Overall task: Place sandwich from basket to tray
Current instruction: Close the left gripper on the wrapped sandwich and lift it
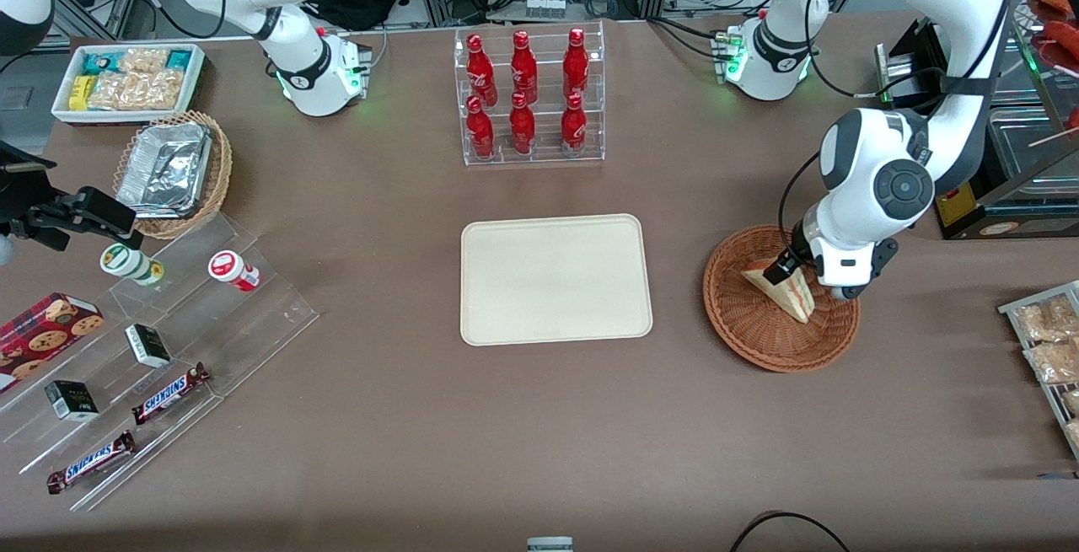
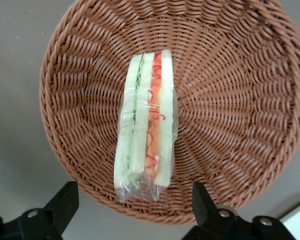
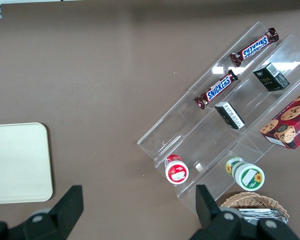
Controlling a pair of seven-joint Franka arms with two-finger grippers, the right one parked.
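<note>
One sandwich (image 2: 146, 120) in one basket (image 2: 230, 100), one bare tray (image 1: 555, 279), hand (image 2: 135, 202) fingers apart above.

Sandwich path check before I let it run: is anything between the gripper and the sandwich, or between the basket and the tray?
Nothing visible. The gripper hangs open over the sandwich in the basket, with nothing between. Only bare table lies between the basket and the tray.

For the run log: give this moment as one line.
phase: reach | gripper: open, above basket, not yet around sandwich | sandwich: wrapped, lying in basket, not gripped | tray: bare
</note>
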